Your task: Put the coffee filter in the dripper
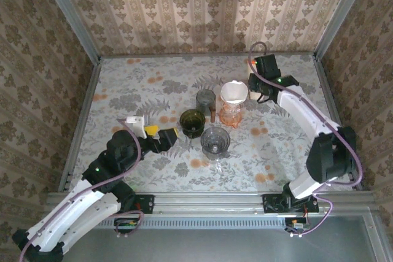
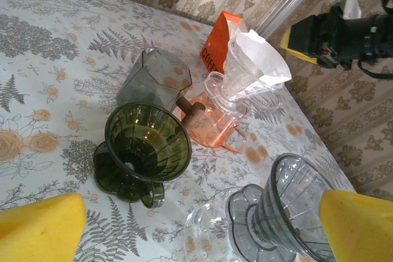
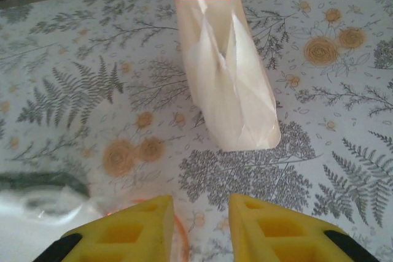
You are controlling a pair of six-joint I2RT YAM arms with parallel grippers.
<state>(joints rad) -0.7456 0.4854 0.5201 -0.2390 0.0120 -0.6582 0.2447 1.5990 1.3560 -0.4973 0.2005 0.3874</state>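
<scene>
Floral-patterned surface point(image 1: 135, 90) carries an orange jug point(image 1: 231, 116) with a clear dripper point(image 2: 228, 87) on top, and the white coffee filter point(image 1: 234, 92) sits inside that dripper. Just right of the jug, the right hand point(image 3: 199, 208) has its fingers narrowly parted around nothing, facing a filter packet point(image 3: 227, 84). Well left of the jug, the left hand point(image 1: 163, 134) gapes wide, empty.
</scene>
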